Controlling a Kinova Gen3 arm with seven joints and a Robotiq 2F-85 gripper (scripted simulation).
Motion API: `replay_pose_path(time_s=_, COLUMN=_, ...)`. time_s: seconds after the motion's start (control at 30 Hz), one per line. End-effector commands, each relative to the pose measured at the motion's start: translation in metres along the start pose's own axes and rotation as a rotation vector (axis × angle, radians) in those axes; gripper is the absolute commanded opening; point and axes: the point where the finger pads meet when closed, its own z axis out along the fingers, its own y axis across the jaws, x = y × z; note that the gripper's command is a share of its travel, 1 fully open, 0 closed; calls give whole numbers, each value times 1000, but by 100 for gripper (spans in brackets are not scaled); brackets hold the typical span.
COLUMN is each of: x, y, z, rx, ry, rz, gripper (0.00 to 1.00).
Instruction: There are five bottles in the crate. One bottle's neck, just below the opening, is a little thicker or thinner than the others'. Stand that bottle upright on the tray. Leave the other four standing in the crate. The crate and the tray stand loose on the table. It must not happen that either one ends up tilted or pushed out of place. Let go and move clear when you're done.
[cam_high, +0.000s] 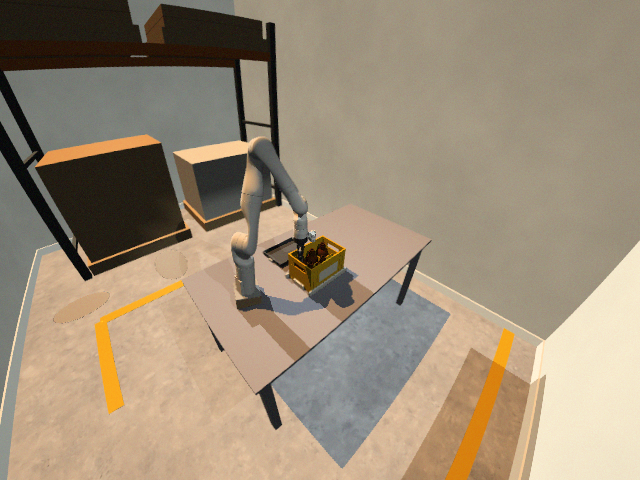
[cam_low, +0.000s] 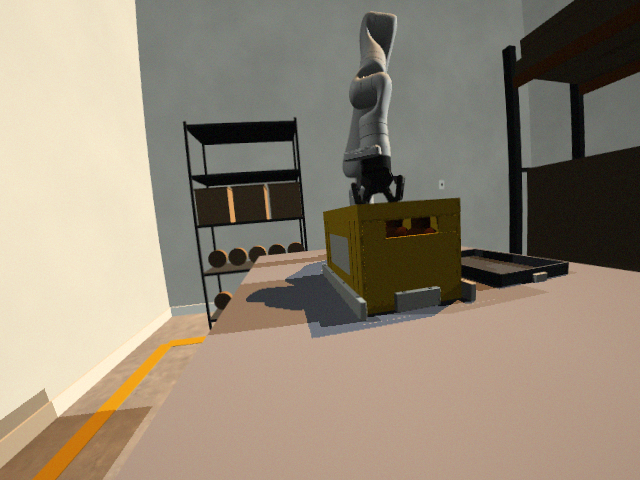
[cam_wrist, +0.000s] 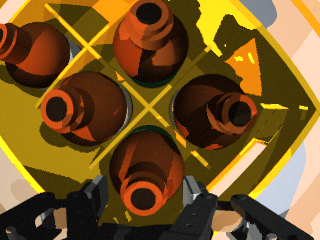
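Observation:
A yellow crate (cam_high: 316, 262) stands on the table, also seen in the exterior view (cam_low: 395, 253). In the wrist view several brown bottles stand upright in its compartments: one nearest me (cam_wrist: 143, 183), one at the right (cam_wrist: 220, 112), one at the top (cam_wrist: 150, 30), one at the left (cam_wrist: 79, 106) and one at the far left (cam_wrist: 27, 50). My gripper (cam_wrist: 144, 188) is open, its fingers on either side of the nearest bottle's neck, apart from it. In the exterior view the gripper (cam_low: 377, 193) is at the crate's top rim. A black tray (cam_high: 279, 253) (cam_low: 509, 267) lies beside the crate.
Grey blocks (cam_low: 416, 298) sit against the crate's base. The arm's base (cam_high: 247, 289) stands on the table by the tray. Shelving with boxes (cam_low: 248, 206) stands beyond the table.

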Motion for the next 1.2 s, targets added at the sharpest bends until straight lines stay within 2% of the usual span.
replay_pose_path(time_s=0.0, x=0, y=0, z=0, rx=1, ry=1, rz=0, gripper=64)
replay_pose_path(time_s=0.8, x=0, y=0, z=0, rx=1, ry=1, rz=0, gripper=64)
replay_pose_path(time_s=0.83, x=0, y=0, z=0, rx=1, ry=1, rz=0, gripper=0)
replay_pose_path(time_s=1.17, x=0, y=0, z=0, rx=1, ry=1, rz=0, gripper=0)
